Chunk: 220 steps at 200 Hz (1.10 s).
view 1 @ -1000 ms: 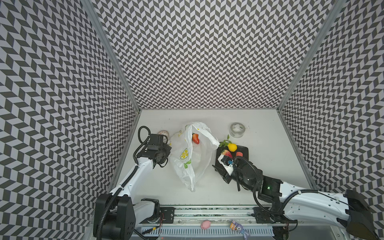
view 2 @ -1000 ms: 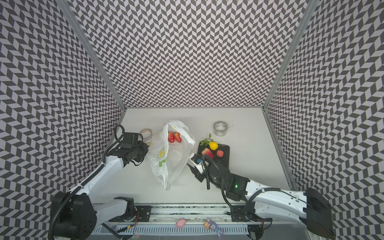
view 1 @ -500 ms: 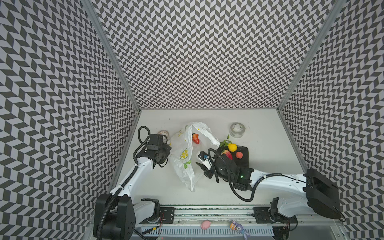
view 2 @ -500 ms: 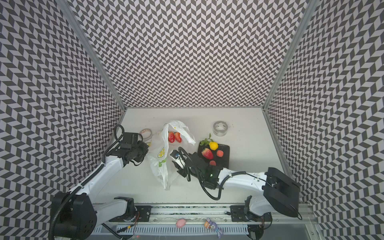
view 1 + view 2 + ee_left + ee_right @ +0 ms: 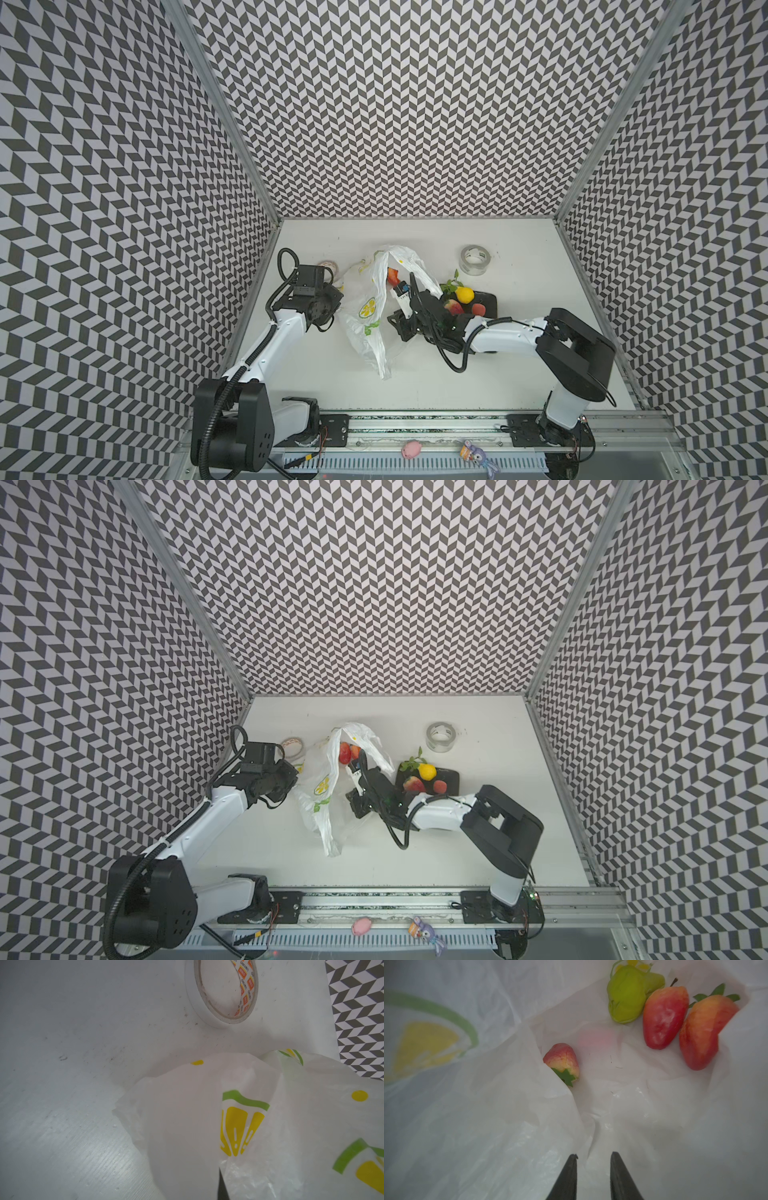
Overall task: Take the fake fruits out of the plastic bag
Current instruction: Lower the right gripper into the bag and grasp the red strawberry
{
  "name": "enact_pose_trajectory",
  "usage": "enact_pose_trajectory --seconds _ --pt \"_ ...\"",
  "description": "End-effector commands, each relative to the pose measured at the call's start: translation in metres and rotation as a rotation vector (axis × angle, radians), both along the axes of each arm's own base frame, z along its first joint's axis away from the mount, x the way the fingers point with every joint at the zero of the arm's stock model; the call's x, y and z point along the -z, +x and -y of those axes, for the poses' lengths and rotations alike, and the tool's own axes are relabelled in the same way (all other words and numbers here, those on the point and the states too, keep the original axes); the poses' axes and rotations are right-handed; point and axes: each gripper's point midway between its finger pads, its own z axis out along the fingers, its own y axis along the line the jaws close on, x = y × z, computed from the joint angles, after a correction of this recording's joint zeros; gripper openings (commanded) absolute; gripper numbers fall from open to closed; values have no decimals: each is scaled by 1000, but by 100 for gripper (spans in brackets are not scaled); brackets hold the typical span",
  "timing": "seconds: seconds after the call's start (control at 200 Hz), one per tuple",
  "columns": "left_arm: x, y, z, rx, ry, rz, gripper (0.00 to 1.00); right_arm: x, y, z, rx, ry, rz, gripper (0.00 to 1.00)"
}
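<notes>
The plastic bag (image 5: 365,307) (image 5: 320,787) lies mid-table, white with printed lemon slices, its mouth facing right. My left gripper (image 5: 337,297) (image 5: 296,777) is shut on the bag's left edge; in the left wrist view the bag (image 5: 207,1115) covers all but a dark sliver of the fingers (image 5: 220,1186). My right gripper (image 5: 397,284) (image 5: 593,1155) reaches into the mouth, jaws narrowly open and holding nothing. Inside lie a green fruit (image 5: 627,995), two red strawberries (image 5: 664,1018) (image 5: 704,1032) and a small pink strawberry (image 5: 562,1061). A lemon (image 5: 464,295), a strawberry (image 5: 453,307) and a pink-orange fruit (image 5: 478,309) sit outside the bag.
The fruits outside the bag rest on a dark square tray (image 5: 490,301) right of the bag. A clear tape roll (image 5: 475,259) stands behind it, another tape roll (image 5: 328,266) (image 5: 224,991) by my left gripper. Patterned walls enclose three sides. Two small toys (image 5: 411,451) lie on the front rail.
My right arm swung left from the tray to the bag's mouth and pushed in, its jaws narrowing on the way. The left arm and the bag stayed as they were.
</notes>
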Motion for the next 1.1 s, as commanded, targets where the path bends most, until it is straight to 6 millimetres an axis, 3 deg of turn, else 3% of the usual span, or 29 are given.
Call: enact_pose_trajectory --seconds 0.0,0.28,0.691,0.961,1.096 --pt "1 6 5 64 0 28 0 -17 12 -25 32 89 -83 30" --pt "-1 10 13 182 32 76 0 4 38 -48 84 138 -248 35" --pt "2 -3 18 264 47 123 0 33 62 -88 47 111 -262 53" --pt "-2 6 19 268 54 148 0 70 41 -77 -13 -60 -183 68" --pt "-1 7 21 270 42 146 0 61 48 -76 -18 -100 -100 71"
